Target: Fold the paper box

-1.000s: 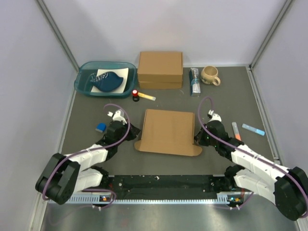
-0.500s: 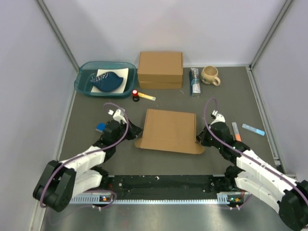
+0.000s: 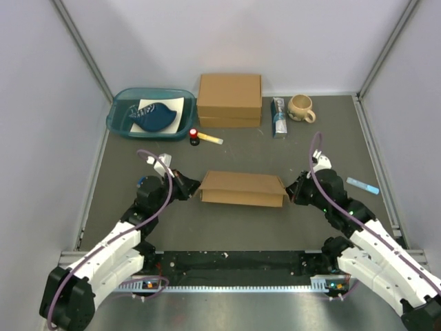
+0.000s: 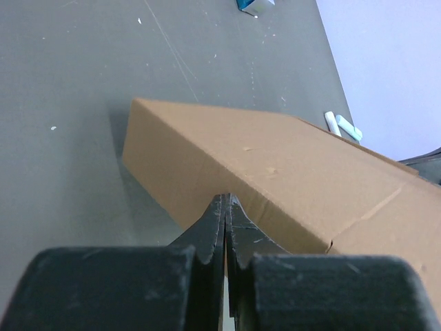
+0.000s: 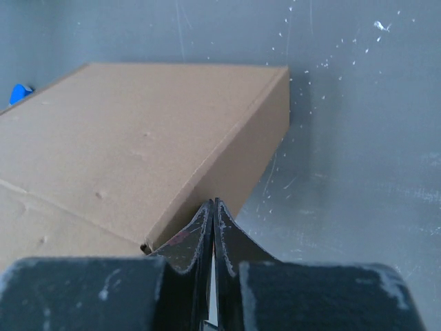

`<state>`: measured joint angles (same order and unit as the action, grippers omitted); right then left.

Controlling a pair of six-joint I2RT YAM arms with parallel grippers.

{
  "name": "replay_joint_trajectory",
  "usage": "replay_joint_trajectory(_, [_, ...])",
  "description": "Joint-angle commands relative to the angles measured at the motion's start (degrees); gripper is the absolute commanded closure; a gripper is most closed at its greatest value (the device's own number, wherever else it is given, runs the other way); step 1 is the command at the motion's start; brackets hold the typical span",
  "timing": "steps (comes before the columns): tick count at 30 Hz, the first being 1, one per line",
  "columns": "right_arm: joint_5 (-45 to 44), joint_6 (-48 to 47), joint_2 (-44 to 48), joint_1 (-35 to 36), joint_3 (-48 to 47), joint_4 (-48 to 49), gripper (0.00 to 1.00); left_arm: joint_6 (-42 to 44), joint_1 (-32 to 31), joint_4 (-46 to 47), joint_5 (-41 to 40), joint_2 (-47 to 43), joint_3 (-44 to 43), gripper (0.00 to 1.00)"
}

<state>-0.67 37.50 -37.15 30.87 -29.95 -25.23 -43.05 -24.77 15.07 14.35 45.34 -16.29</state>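
Observation:
The paper box [image 3: 242,187] is a closed brown cardboard mailer in the middle of the table, tipped up so that it looks like a narrow strip from above. My left gripper [image 3: 191,186] is shut, its tips against the box's left side wall. My right gripper [image 3: 291,195] is shut, its tips against the right side wall. In the left wrist view the shut gripper [image 4: 226,198] touches the box wall [image 4: 275,158]. In the right wrist view the shut gripper [image 5: 213,202] touches the box [image 5: 138,138] at its side wall. I see no cardboard between the jaws.
A thicker brown cardboard box [image 3: 229,98] stands at the back. A teal tray [image 3: 117,118] is at the back left. A mug [image 3: 301,107] and a packet [image 3: 278,116] are at the back right. A red-capped item [image 3: 195,136], a yellow marker [image 3: 211,138] and a blue pen [image 3: 362,185] lie loose.
The box lay flat between the grippers; now it is tipped up and looks much narrower from above. Both arms have risen with it.

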Motion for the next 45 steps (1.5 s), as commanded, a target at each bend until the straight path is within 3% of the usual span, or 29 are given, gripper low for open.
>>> replay_joint_trajectory(1, [4.45,1.44,0.5,-0.2,-5.11,1.59,1.0,-0.55,-0.71,-0.83,5.25,-2.8,-1.99,1.0])
replay_joint_trajectory(11, [3.22,3.11,-4.16,-0.2,-8.19,0.71,1.0,-1.25,-0.71,-2.33,3.85,-1.58,-4.36,1.0])
replay_joint_trajectory(27, [1.37,3.38,-13.74,-0.2,-17.68,-2.01,1.0,-0.2,-0.71,-9.7,4.9,5.02,-17.72,1.0])
replay_joint_trajectory(39, [1.9,0.56,-19.01,-3.53,-18.38,-2.98,1.0,0.42,-0.71,-10.06,1.74,5.72,-11.04,0.99])
replay_joint_trajectory(45, [2.6,-1.63,-22.7,-5.29,-20.4,-3.33,0.95,2.09,-0.71,-11.64,-2.74,7.3,-12.35,0.95])
